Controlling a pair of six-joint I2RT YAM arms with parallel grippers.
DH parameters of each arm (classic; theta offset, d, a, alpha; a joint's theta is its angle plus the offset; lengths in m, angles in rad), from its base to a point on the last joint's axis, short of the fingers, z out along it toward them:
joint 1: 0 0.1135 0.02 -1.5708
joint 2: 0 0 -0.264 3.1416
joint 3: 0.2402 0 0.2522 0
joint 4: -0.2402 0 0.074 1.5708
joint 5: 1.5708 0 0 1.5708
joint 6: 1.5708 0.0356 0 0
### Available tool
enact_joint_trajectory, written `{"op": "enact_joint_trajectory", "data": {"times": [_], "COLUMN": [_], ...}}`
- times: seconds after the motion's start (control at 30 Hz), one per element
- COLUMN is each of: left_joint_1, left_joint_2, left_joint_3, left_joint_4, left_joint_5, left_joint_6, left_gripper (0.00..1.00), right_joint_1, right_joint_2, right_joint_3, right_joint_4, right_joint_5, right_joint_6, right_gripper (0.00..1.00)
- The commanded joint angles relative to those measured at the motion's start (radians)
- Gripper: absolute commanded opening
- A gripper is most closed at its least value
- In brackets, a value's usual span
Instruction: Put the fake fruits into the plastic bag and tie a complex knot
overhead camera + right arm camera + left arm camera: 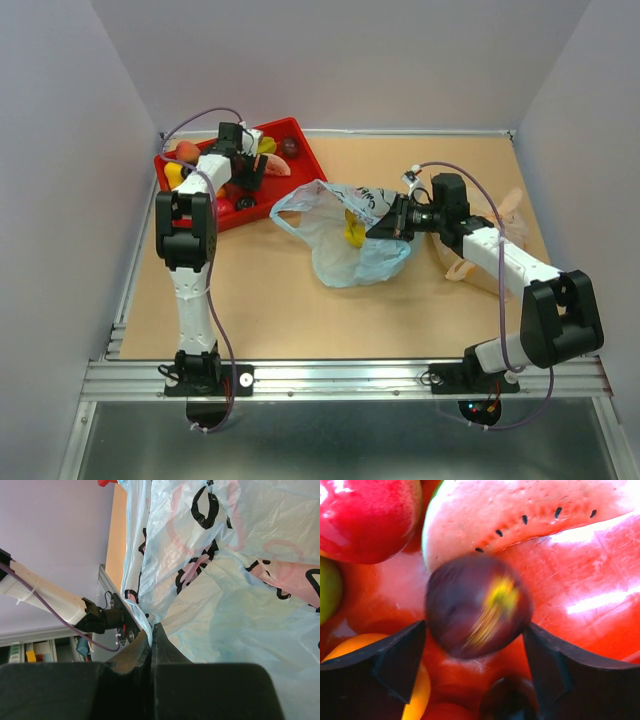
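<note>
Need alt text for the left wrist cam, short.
A blurred dark plum sits between the two black fingers of the open left pincer, close to both; contact is unclear. It lies in a glossy red tray, with a pink melon slice beyond it and a peach at upper left.

No legible text or labels

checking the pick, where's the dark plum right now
In the left wrist view the dark plum lies in the red tray, between the left gripper's open fingers, just below the pink melon slice.
</note>
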Motion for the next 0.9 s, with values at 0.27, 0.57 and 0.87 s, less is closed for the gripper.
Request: {"op": "enact_joint_trajectory", "data": {"times": [0.27,0.57,0.87], "left_joint_1": [0.06,0.06,0.048], "left_joint_2": [-0.315,-0.202,-0.075], "left_joint_3": [-0.149,-0.059,0.033], "left_joint_4": [0.161,0.083,0.022], "left_joint_5": [0.19,0.216,0.281], "left_joint_6": [0.007,0.023,-0.006], "left_gripper": [0.7,0.98,0.99], "right_joint_1": [-0.004,-0.004,-0.004], "right_joint_2": [0.008,0.016,0.031], "right_joint_3": [0.105,0.112,0.114], "right_joint_4": [-0.028,-0.03,-0.034], "right_joint_5": [-0.005,-0.005,-0.008], "right_joint_6": [-0.023,-0.026,-0.035], "right_gripper": [0.0,0.0,0.0]}}
